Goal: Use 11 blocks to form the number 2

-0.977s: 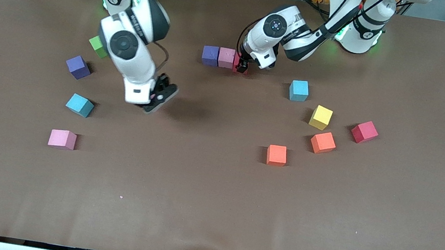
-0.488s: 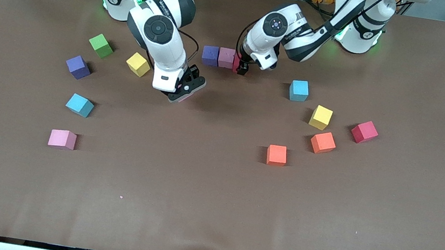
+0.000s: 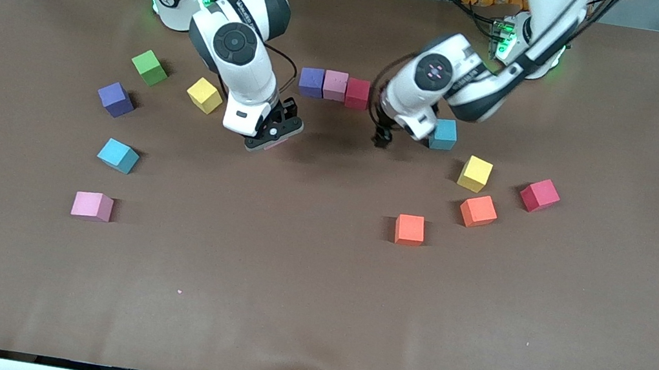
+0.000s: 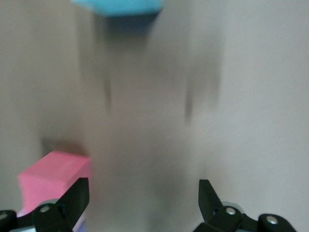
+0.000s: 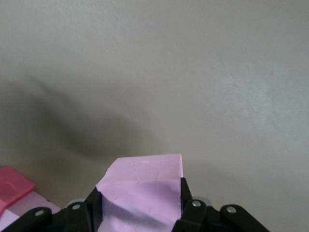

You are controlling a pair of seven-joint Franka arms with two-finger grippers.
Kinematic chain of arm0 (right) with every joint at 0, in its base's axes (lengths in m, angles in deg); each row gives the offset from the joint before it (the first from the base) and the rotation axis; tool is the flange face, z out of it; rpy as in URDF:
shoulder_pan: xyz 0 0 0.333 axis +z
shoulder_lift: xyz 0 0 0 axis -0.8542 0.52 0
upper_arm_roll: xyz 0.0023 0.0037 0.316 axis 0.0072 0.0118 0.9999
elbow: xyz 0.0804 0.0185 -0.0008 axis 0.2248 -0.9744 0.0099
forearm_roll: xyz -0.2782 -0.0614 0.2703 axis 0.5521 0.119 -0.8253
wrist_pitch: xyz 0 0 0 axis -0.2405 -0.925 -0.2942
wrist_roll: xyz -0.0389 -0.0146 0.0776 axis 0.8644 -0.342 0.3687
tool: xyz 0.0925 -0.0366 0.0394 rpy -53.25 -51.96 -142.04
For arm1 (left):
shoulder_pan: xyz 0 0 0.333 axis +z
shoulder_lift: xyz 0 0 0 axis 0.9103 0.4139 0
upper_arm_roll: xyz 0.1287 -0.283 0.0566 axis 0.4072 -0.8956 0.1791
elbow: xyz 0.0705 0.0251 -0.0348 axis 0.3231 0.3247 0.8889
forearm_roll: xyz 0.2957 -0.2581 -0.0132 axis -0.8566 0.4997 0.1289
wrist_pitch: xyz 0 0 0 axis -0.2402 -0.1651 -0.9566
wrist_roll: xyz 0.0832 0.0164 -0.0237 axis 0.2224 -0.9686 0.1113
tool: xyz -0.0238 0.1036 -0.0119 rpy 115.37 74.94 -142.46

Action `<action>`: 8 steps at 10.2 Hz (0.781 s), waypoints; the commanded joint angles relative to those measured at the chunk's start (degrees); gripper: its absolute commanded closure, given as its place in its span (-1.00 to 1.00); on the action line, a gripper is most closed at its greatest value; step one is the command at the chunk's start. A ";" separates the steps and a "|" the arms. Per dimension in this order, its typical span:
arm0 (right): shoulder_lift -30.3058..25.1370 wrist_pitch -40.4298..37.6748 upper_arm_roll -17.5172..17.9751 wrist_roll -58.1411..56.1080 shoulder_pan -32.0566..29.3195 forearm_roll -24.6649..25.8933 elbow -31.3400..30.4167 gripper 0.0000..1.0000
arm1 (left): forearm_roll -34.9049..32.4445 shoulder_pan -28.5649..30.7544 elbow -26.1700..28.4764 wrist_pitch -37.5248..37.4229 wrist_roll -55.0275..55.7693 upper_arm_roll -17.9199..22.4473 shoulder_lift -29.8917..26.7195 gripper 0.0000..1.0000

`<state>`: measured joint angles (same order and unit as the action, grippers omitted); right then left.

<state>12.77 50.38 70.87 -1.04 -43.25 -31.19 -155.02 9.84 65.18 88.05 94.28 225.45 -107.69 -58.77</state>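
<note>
Placement is your step: the right gripper [image 3: 273, 132], upper centre of the frame, clamps a pink block [image 5: 143, 191] above bare table, the left gripper [image 3: 383, 135] hangs wide and empty, so you extend the purple-pink-red row [image 3: 335, 86] next.

Across the lower third of the frame the table [image 3: 310, 313] lay bare, so you had open passage there. At upper centre, the purple, pink and red row [image 3: 334, 86] lay clear of the way between the right gripper [image 3: 270, 134], closed on a pink cube [image 5: 142, 193], and the left gripper [image 3: 382, 135], jaws apart beside a blue cube [image 3: 443, 134].
</note>
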 commanded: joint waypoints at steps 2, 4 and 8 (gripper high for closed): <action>3.12 7.38 1.44 17.84 4.60 -0.24 0.29 0.27 | -6.89 12.20 -3.64 -6.11 -5.99 -0.62 -0.87 -1.00; 6.37 12.66 1.26 29.71 8.21 -0.24 1.60 0.27 | -10.49 17.22 -8.37 -6.56 -13.11 -0.44 1.84 -1.00; 14.03 13.03 0.39 45.04 15.43 4.84 7.23 0.27 | -19.28 15.32 -28.06 -13.76 -13.93 3.51 17.47 -1.00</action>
<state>23.70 63.41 72.00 40.27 -29.02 -28.88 -150.32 -6.52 82.48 68.05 83.97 211.66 -104.37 -49.09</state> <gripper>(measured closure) 0.392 0.000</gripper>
